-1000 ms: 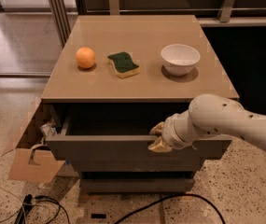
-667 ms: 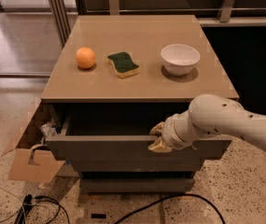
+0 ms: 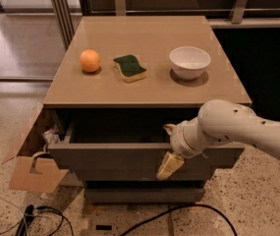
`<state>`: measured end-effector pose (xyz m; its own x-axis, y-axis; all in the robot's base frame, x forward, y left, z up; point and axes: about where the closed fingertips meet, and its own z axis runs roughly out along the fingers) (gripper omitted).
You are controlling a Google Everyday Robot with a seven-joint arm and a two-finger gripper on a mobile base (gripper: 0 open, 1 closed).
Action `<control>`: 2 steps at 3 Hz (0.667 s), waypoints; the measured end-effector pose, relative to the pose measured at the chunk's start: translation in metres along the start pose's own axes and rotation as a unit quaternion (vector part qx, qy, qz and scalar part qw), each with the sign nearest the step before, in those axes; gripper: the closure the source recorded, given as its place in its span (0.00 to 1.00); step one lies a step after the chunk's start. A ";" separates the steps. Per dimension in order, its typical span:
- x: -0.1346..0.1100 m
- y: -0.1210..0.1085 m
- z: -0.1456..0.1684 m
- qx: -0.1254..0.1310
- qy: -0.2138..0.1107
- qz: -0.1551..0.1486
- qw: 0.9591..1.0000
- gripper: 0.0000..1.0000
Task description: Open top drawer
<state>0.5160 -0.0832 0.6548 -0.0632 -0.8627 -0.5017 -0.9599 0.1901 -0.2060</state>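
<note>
The top drawer [image 3: 110, 156] of the tan-topped cabinet stands pulled out a short way; its dark grey front faces me and a dark gap shows behind it. My gripper [image 3: 168, 146] sits at the drawer front's upper edge, right of centre. One pale finger [image 3: 169, 165] hangs down over the outside of the front and another tip [image 3: 169, 128] shows behind the edge, inside the drawer, so the fingers straddle the front. The white arm comes in from the right.
On the cabinet top [image 3: 144, 90] lie an orange [image 3: 90, 61], a green and yellow sponge [image 3: 129, 67] and a white bowl [image 3: 190, 61]. A lower drawer front [image 3: 144, 195] sits below. A torn cardboard box [image 3: 29, 166] stands at the left. Cables [image 3: 46, 218] run over the floor.
</note>
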 end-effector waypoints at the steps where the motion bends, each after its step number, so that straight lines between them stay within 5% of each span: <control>1: 0.000 0.000 0.000 0.000 0.000 0.000 1.000 0.15; 2: 0.000 0.001 0.000 -0.001 0.000 -0.001 1.000 0.38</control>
<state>0.5154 -0.0826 0.6550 -0.0614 -0.8633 -0.5009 -0.9606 0.1874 -0.2052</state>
